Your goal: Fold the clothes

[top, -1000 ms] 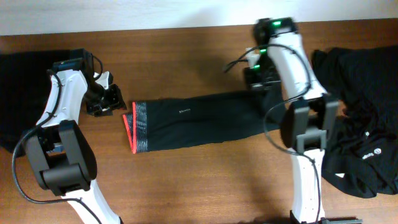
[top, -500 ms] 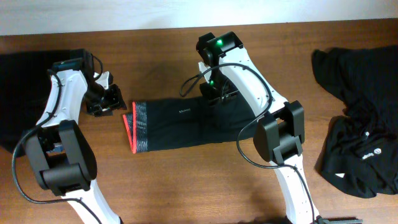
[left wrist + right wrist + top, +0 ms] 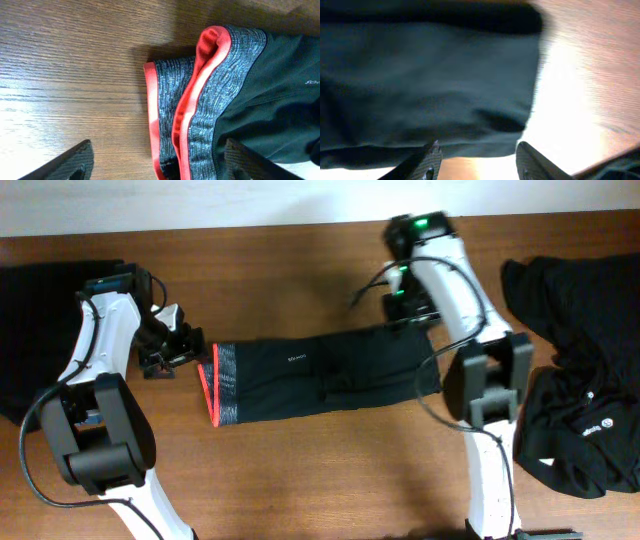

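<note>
Soft black trousers (image 3: pixel 330 372) lie across the bench (image 3: pixel 300 480), bare wood along its near edge. The left gripper (image 3: pixel 183 346) gapes beside the ribbed red-edged waistband (image 3: pixel 225 90); the right gripper (image 3: pixel 477 157) seems parted, empty.

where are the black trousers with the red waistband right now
In the overhead view the trousers lie flat mid-table, the waistband beside the left gripper and the other end by the right gripper, short of the black clothes pile.

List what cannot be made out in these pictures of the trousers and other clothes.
Trousers logo: too small overhead; cut off by left wrist view's right edge.
Trouser fabric: blurred, right wrist view.
Right clothes pile: cut by overhead edge, partly behind right arm.
</note>
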{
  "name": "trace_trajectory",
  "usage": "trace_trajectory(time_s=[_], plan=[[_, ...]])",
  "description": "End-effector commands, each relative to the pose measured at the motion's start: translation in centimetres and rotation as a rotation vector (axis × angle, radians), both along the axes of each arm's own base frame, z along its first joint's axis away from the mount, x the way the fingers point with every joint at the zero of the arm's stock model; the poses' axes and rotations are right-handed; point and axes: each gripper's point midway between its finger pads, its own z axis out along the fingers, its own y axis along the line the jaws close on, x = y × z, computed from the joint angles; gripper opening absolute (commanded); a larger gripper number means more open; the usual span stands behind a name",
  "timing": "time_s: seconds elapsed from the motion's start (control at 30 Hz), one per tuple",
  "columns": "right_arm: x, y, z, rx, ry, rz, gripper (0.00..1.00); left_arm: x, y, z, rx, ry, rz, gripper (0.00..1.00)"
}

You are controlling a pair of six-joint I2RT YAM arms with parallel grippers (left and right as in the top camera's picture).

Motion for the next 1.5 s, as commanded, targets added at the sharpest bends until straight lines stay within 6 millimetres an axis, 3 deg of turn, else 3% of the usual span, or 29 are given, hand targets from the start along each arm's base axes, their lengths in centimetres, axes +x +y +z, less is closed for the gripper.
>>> trace_trajectory(time_s=[0.0, 0.1, 0.37, 0.53, 0.57, 0.63, 0.7, 0.73, 0.87, 1.03, 1.23, 1.4, 1.47], plan=[[0.4, -3.1, 2.0, -0.021, -0.041, -0.062, 0.54, -1.7, -0.5, -0.6, -0.025, 0.036, 0.009, 0.85], [0.4, -4.4, 2.0, -0.021, -0.037, -0.090, 0.54, -2.6, -1.9, -1.7, -0.100, 0.060, 0.020, 0.86], [0.4, -4.3, 2.0, -0.018, -0.037, -0.069, 0.54, -3.9, -5.9, -4.2, -0.252, 0.059, 0.001, 0.86], [0.4, -4.3, 2.0, -0.018, -0.037, -0.069, 0.53, -4.9, -7.3, -5.5, -0.287, 0.065, -0.013, 0.84], [0.4, -4.3, 2.0, -0.018, -0.037, -0.069, 0.53, -5.0, -7.5, -5.6, -0.286, 0.068, -0.016, 0.81], [0.4, -4.3, 2.0, -0.018, -0.037, -0.069, 0.53, -4.9, -7.4, -5.6, -0.287, 0.067, -0.016, 0.59], [0.4, -4.3, 2.0, -0.018, -0.037, -0.069, 0.53, -4.9, -7.3, -5.5, -0.286, 0.065, -0.013, 0.26], [0.4, -4.3, 2.0, -0.018, -0.037, -0.069, 0.53, -4.8, -7.3, -5.5, -0.286, 0.062, -0.012, 0.20], [0.3, -4.3, 2.0, -0.018, -0.034, -0.069, 0.53, -2.9, -6.2, -4.6, -0.277, 0.001, -0.007, 0.05], [0.3, -4.3, 2.0, -0.018, -0.032, -0.070, 0.53, -0.2, -4.0, -2.2, -0.266, -0.085, 0.022, 0.04], [0.3, -4.3, 2.0, -0.019, -0.032, -0.070, 0.53, 0.5, -2.8, -1.1, -0.258, -0.131, 0.021, 0.02], [0.4, -4.4, 2.0, -0.018, -0.038, -0.072, 0.52, 0.6, 0.7, 0.1, -0.151, -0.154, 0.062, 0.01], [0.7, -4.9, 2.2, -0.016, -0.052, -0.090, 0.51, 1.0, 3.6, 2.4, -0.082, -0.192, 0.101, 0.00]])
